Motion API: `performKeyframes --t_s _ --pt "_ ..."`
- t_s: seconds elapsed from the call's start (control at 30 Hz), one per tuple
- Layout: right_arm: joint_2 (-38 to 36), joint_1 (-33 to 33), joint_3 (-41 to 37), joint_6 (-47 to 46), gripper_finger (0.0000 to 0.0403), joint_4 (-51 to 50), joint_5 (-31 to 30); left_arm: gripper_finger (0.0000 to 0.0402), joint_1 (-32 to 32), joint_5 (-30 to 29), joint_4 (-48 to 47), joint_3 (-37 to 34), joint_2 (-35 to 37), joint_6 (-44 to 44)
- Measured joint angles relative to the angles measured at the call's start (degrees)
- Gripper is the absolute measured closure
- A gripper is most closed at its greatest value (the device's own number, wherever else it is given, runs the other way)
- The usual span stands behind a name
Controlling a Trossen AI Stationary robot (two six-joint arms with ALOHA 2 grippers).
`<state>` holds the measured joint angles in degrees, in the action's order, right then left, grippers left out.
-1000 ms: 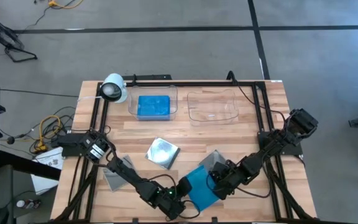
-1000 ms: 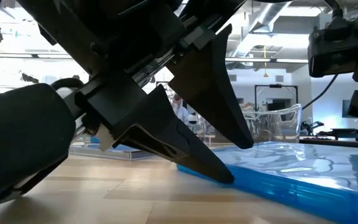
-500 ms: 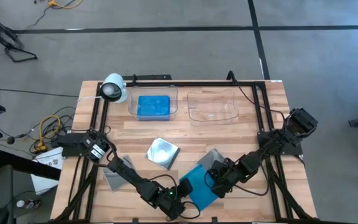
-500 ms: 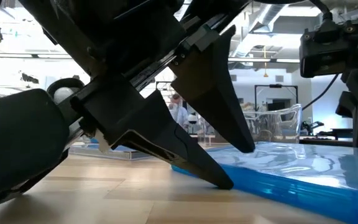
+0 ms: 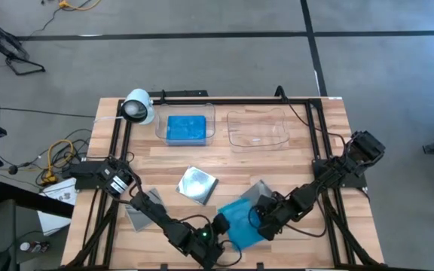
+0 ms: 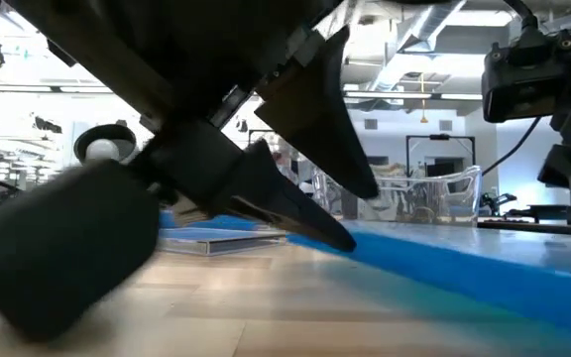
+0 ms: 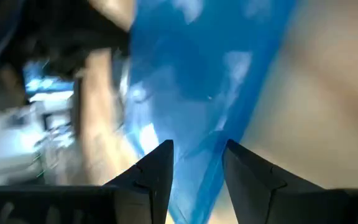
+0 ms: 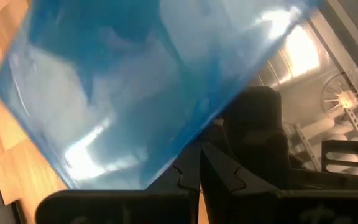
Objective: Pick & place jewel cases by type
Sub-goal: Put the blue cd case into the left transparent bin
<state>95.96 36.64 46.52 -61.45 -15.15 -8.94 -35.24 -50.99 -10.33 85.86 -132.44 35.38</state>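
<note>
A bright blue jewel case [image 5: 239, 215] lies tilted near the table's front edge, between my two grippers. My left gripper [image 5: 220, 225] is part open at the edge facing the table's left. My right gripper [image 5: 260, 218] is shut, its fingertips at the case's opposite edge [image 8: 199, 149]. More blue cases lie in the left clear tray [image 5: 187, 129]. A silvery case [image 5: 197, 184] rests flat mid-table. One grey case [image 5: 143, 209] lies partly under my left arm, another [image 5: 261, 191] partly under my right arm. My left gripper's two fingers stand apart at the blue case's left edge [image 7: 196, 134]. The fingers come slanting down from the table's left. That edge is raised off the wood, and the case slopes down toward the right. My right gripper's shut fingertips stand at the case's right edge [image 8: 166, 158]; I cannot tell whether they touch it.
A second clear tray [image 5: 258, 129] stands at the back right with nothing visible in it. A white cylindrical camera [image 5: 137, 106] sits at the back left corner. A black frame [image 5: 202, 99] runs around the table. Bare wood shows between the trays and the cases.
My left gripper has tipped at the wrist while staying on the blue case's left edge. That edge has risen off the table, so the case now slopes; its right part has stayed low by my right gripper.
</note>
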Motion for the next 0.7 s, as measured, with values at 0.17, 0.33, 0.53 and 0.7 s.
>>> performKeyframes --t_s 0.17,0.33,0.53,0.7 --pt "0.09 -0.05 0.11 0.0 0.0403 1.61 -0.47 0.0272 0.45 -9.23 1.41 -0.16 -0.82 0.92" --pt "0.11 -0.18 0.11 -0.01 0.0403 1.09 -1.78 0.0272 0.77 -10.07 1.05 -0.2 -0.85 0.87" --pt "0.11 -0.44 0.11 0.0 0.0403 0.41 -1.8 0.0272 0.75 -9.83 0.72 -0.2 -0.85 1.27" --pt "0.04 -0.39 0.11 0.0 0.0403 -0.72 -2.21 0.0272 0.68 -9.79 -3.41 -0.08 -0.69 1.35"
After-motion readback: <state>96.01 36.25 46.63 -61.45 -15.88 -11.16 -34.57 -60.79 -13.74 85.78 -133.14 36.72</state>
